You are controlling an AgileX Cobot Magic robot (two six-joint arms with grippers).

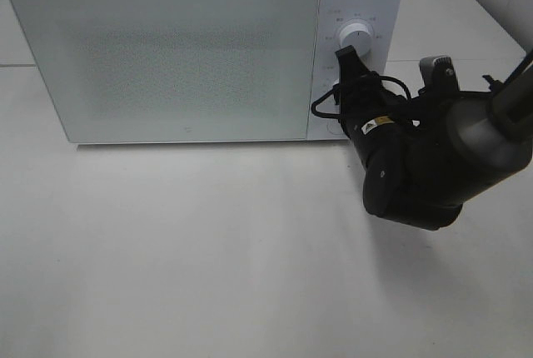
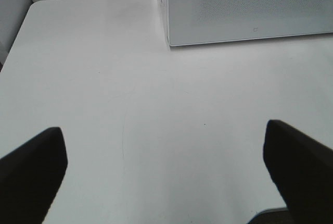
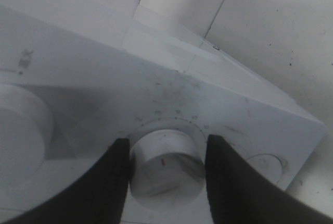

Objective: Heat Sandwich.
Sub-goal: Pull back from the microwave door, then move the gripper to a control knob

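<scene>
The white microwave stands at the back of the table with its door closed. The sandwich is out of view. My right gripper reaches to the control panel on the microwave's right side. In the right wrist view my right gripper has its two dark fingers pressed on either side of the lower knob, shut on it. The upper knob is free. My left gripper hangs wide open over bare table, holding nothing, near the microwave's front left corner.
The white table stretches in front of the microwave. A round button sits on the panel beyond the lower knob. The right arm's black wrist hangs over the table at the right. More of the table lies behind.
</scene>
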